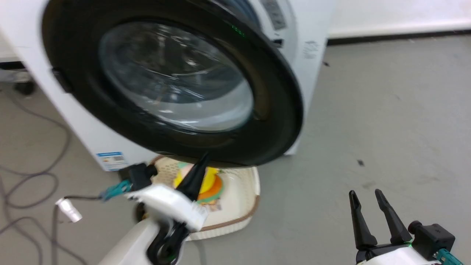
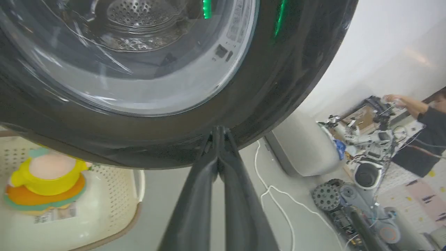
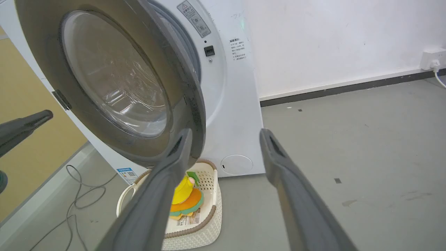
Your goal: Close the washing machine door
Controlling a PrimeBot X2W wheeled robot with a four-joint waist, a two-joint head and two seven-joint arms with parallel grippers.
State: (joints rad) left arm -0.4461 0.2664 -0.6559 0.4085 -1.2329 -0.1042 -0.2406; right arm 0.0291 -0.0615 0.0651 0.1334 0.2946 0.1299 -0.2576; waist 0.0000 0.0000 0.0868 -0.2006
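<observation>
The washing machine door (image 1: 279, 92) stands partly swung out from the white washing machine (image 1: 84, 125), its black rim and clear glass bowl facing me. My left gripper (image 1: 201, 160) is shut with nothing between its fingers, and its tips touch the door's lower rim. In the left wrist view the closed fingertips (image 2: 218, 132) meet the black rim of the door (image 2: 139, 150). The steel drum (image 2: 139, 14) shows through the glass. My right gripper (image 1: 364, 193) is open at the lower right, away from the machine. Its wrist view looks between its fingers (image 3: 177, 153) at the door (image 3: 41, 52) and machine front (image 3: 233, 104).
A white woven basket (image 1: 239, 191) holding a yellow and orange toy (image 1: 209, 184) sits on the floor under the door. Cables (image 1: 36, 184) lie at the left. Grey floor (image 1: 368, 110) spreads to the right. A person (image 2: 425, 139) and equipment show far off in the left wrist view.
</observation>
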